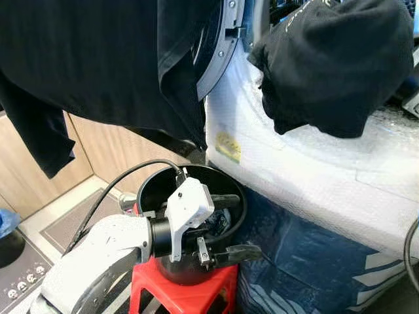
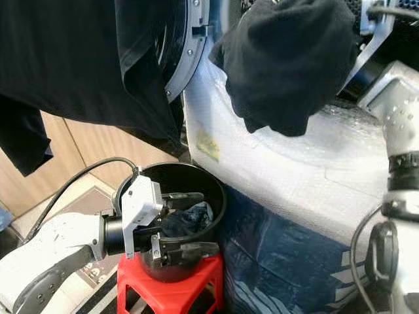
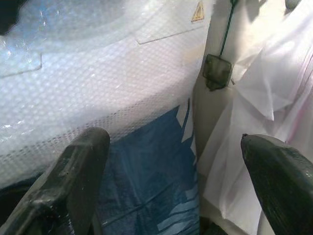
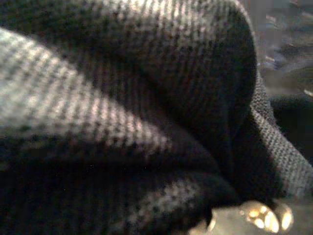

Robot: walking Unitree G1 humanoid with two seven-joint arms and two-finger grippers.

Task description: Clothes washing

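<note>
A washing machine (image 1: 301, 170) wrapped in bubble wrap stands ahead, its round door (image 1: 222, 52) swung open. A large black garment (image 1: 98, 59) hangs across the door at the upper left. A second bunched black garment (image 2: 288, 59) hangs in front of the machine's open drum, and my right arm (image 2: 399, 111) reaches into it; in the right wrist view dark knit fabric (image 4: 122, 112) presses against the camera. My left gripper (image 1: 232, 226) is open over a black bucket (image 1: 157, 180) on a red stool (image 1: 190, 294). Dark blue cloth (image 2: 196, 216) lies inside the bucket.
Blue plastic sheeting (image 1: 308, 261) covers the machine's lower front, right beside the bucket. Wooden cabinet fronts (image 1: 111, 150) stand to the left, with a patterned grey floor mat (image 1: 72, 222) below. A black cable (image 1: 118, 180) loops from my left arm.
</note>
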